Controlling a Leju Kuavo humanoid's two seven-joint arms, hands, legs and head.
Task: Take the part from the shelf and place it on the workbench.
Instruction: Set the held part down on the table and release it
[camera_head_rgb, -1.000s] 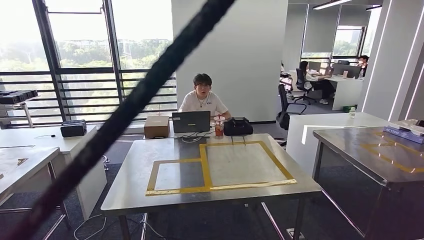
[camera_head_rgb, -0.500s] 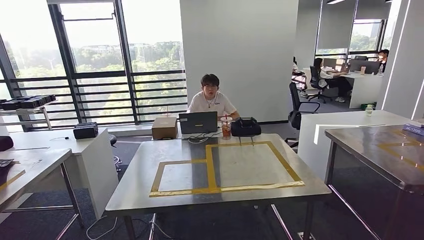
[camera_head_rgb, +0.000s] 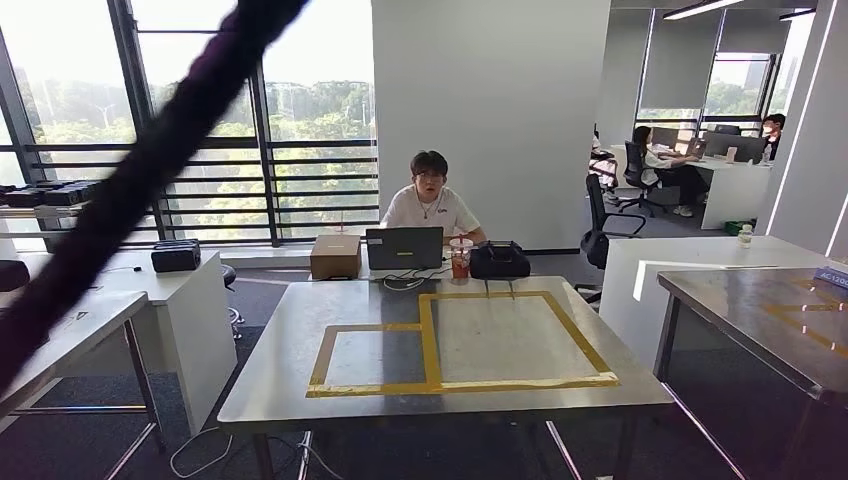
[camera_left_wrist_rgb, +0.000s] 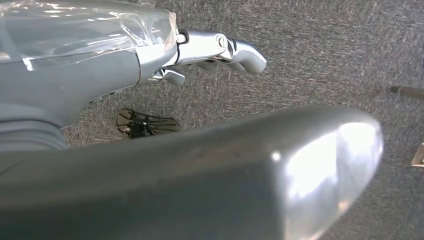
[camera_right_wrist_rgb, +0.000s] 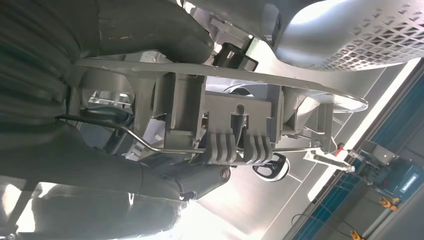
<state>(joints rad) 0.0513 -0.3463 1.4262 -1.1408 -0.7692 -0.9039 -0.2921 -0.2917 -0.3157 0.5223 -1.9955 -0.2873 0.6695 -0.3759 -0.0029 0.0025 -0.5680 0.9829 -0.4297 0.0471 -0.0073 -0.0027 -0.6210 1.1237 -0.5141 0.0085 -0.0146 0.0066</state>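
Two hands: right hand (camera_right_wrist_rgb: 100, 195) is clamped on the part (camera_right_wrist_rgb: 225, 125), thumb on one side and dark fingers on the other; left hand (camera_left_wrist_rgb: 210, 47) hangs over the carpet (camera_left_wrist_rgb: 325, 50) with its fingers apart and nothing in them.
Part: grey plastic moulding with clips and a thin wire rod, carried in the right hand, not yet on the workbench (camera_head_rgb: 300, 400).
Risk: the rod sticks out and could catch the workbench's near edge, twisting the part in the grasp.
Risk two: a dark blurred band (camera_head_rgb: 130, 190) crosses the head view and may hide the left corner during placing.
Surface: bare steel with a yellow tape frame (camera_head_rgb: 430, 340) in the middle.
Far edge: cardboard box (camera_head_rgb: 335, 256), laptop (camera_head_rgb: 404, 248), cup (camera_head_rgb: 460, 258), black bag (camera_head_rgb: 499, 260), with a person (camera_head_rgb: 430, 205) seated behind.
Room: office with tall windows and another steel table (camera_head_rgb: 760, 300) to the right.
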